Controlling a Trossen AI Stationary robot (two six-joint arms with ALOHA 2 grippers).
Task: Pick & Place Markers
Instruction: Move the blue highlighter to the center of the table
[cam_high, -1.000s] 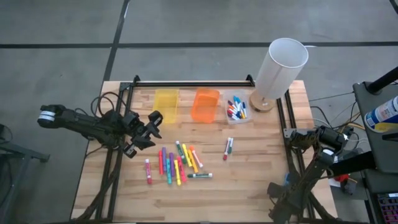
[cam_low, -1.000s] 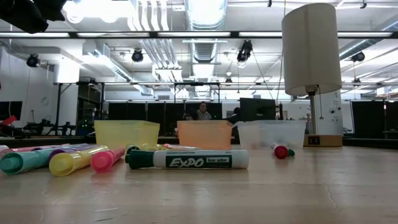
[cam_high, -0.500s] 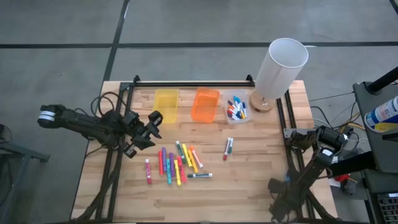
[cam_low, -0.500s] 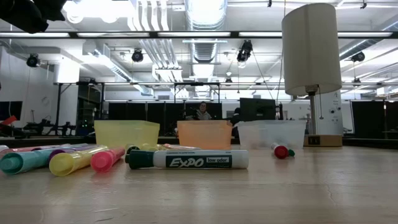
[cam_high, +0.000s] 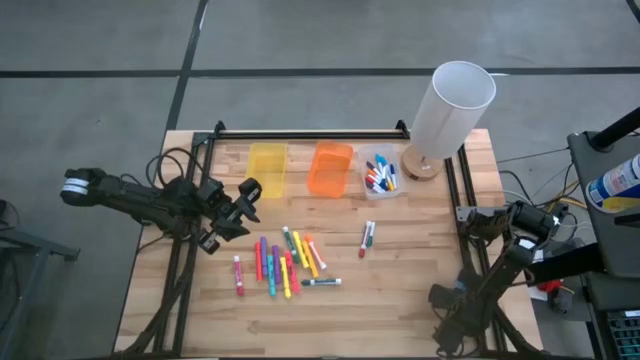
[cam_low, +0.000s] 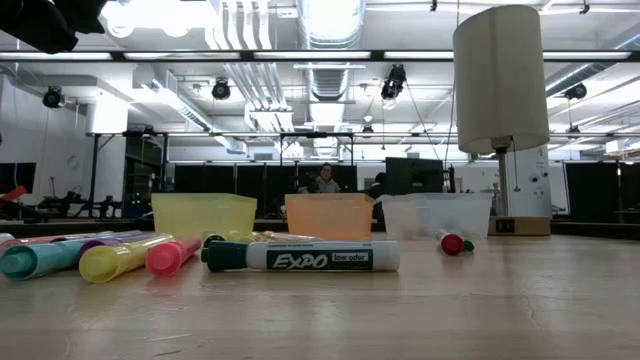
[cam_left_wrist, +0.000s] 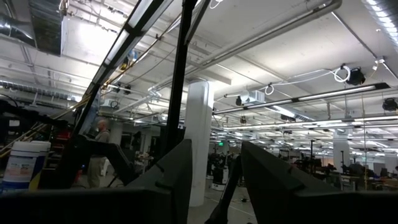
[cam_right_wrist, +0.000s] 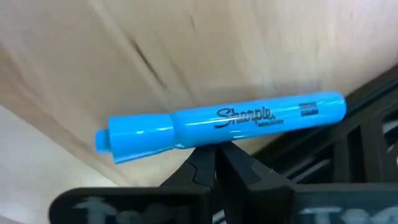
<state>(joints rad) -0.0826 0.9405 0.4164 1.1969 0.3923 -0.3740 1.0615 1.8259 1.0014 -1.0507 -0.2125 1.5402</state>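
Left hand (cam_high: 243, 205) hangs over the desk (cam_high: 400, 280) beside the yellow bin (cam_high: 266, 167), fingers (cam_left_wrist: 168, 180) parted with nothing between them. Right hand (cam_right_wrist: 216, 163) sits at the desk's right edge, fingers pressed together, a blue marker (cam_right_wrist: 217, 126) lying just beyond the tips. Most markers (cam_high: 285, 262) lie loose mid-desk; others fill the clear bin (cam_high: 381, 176) next to the orange bin (cam_high: 330, 168)

Markers (cam_high: 378, 177) in the clear bin (cam_high: 383, 190) too small to count, perhaps eight, colours merging
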